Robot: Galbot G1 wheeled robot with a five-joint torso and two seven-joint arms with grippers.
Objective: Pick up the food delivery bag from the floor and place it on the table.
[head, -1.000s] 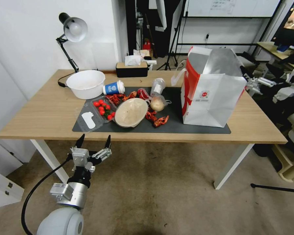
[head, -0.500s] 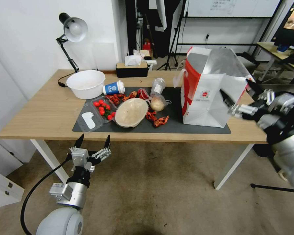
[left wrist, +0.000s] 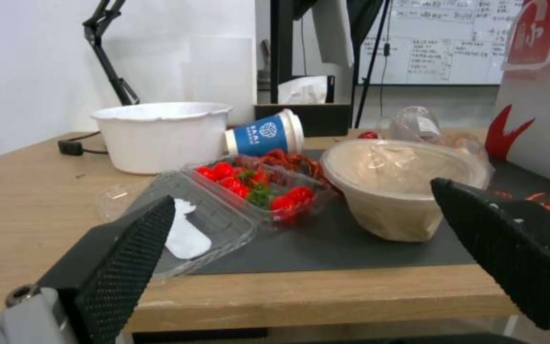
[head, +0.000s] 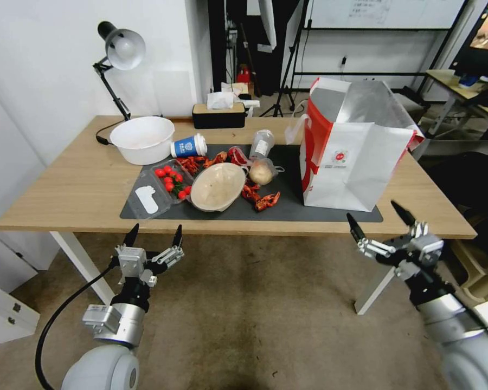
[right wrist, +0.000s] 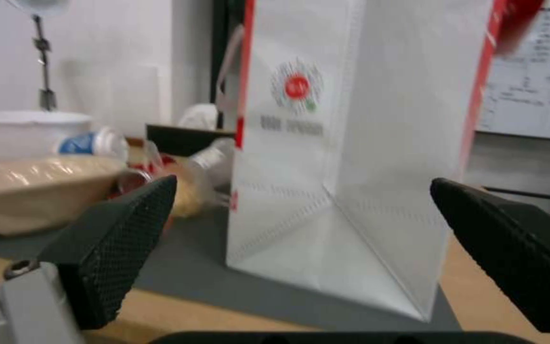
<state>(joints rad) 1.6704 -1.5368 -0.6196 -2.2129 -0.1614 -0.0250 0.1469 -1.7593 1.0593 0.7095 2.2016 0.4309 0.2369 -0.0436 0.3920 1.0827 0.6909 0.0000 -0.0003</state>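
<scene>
The large boxy white food delivery bag with red sides and silver foil lining point(head: 352, 157) stands upright on the right end of the dark grey mat point(head: 287, 208), at 3 o'clock on the light-wood bench with white legs point(head: 81, 184). The bag touches neither claw. Worn brownish-grey carpet floor point(head: 255, 303) lies below; a whiteboard and stands fill the room behind.

Half a second earlier the right claw point(head: 382, 223) was level with the bag's front face; it has since dropped to the bench's front edge, at 5 o'clock of the bag, fingers spread and empty. The left claw point(head: 153, 235) stays parked at 7 o'clock under the bench edge, fingers spread.

Count: one bag, one white tub point(head: 142, 139), one blue paper cup point(head: 188, 145), one beige lidded bowl point(head: 218, 187), one clear tomato tray point(head: 162, 187), one desk lamp point(head: 119, 51).
</scene>
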